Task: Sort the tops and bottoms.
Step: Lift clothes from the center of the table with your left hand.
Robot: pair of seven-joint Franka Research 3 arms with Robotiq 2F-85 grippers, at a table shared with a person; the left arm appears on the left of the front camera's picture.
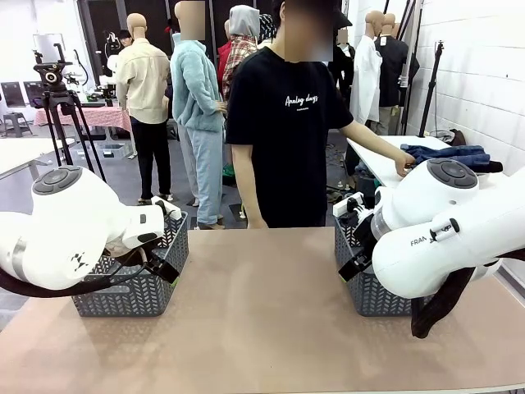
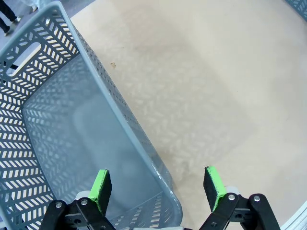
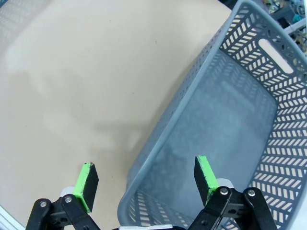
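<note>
Start state: left pincer point(image 2: 157, 184) and right pincer point(image 3: 146, 177) are hanging spread, empty; person's hand point(image 1: 404, 168) is reaching to denim garment point(image 1: 447, 154). Next move is probably needing it on table point(image 1: 262, 312).

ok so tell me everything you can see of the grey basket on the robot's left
The grey basket is a rectangular plastic bin with herringbone-slotted walls, a smooth rim, a slot handle in one end wall and a solid floor, bare where it shows. It stands upright on the tan table at the robot's left. The left hand, open, hangs above its long rim, one finger over the inside, the other over the table.
</note>
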